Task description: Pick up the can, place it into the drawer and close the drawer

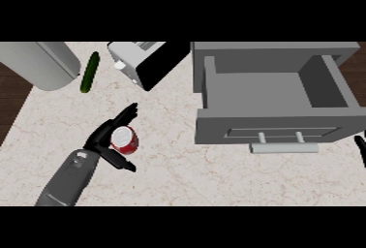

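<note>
Your marble bench [214, 169] holds an open drawer [275, 92], while your left hand [107, 135] has its fingers [127, 115] spread half-open beside the can [125, 140], not closed on it.

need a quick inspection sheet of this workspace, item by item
surface: marble counter, dark floor beyond its left edge
job's things: red can on the counter; grey drawer pulled open, nothing seen inside
clutter: cucumber, toaster, grey cylinder along the far edge
robot hands: left robot hand open around the can, fingers not closed on it; right robot hand barely in view at the right edge
cables: nothing seen
surroundings: nothing seen
</note>
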Tool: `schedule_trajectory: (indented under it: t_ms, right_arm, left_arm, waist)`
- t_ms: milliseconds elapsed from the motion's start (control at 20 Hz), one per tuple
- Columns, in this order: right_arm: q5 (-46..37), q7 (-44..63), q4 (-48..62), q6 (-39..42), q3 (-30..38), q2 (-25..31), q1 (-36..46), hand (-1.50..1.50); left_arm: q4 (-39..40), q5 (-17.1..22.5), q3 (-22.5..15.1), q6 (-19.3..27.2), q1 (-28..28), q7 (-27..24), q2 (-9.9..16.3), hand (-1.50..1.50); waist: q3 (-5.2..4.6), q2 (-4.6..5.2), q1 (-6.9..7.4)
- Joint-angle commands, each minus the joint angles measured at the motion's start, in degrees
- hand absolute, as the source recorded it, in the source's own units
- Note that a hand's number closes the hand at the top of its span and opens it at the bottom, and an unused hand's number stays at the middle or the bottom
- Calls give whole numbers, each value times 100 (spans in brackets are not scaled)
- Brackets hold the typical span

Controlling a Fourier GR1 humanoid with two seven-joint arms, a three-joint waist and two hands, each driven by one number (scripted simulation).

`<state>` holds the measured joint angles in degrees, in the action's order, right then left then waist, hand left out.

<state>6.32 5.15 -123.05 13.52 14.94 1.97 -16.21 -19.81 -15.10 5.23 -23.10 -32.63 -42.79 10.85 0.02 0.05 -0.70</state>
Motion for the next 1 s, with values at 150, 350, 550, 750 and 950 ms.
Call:
schedule_trajectory:
  t_ms: [150,350,550,750,950]
  right_arm:
    - [-321,-228,349,-171,-182,-190,313,-150]
    - [-56,-11,-366,71,-106,-191,-339,-150]
    - [90,92,-140,-21,144,5,-83,-150]
    - [-125,89,-339,-142,-126,-189,-169,-150]
    - [-153,106,-297,-322,-169,-193,-127,-150]
  left_arm:
    - [55,-22,-91,-277,31,-344,-226,150]
    - [-542,235,-102,-683,274,61,-296,150]
    - [-988,346,-178,-563,126,461,-693,150]
    - [-898,1032,792,383,315,722,-250,150]
    - [-1124,1605,1605,1561,471,922,-215,150]
  waist:
    - [-6,13,11]
    - [-2,-15,30]
    - [1,-26,58]
    - [1,-34,91]
    - [7,-63,217]
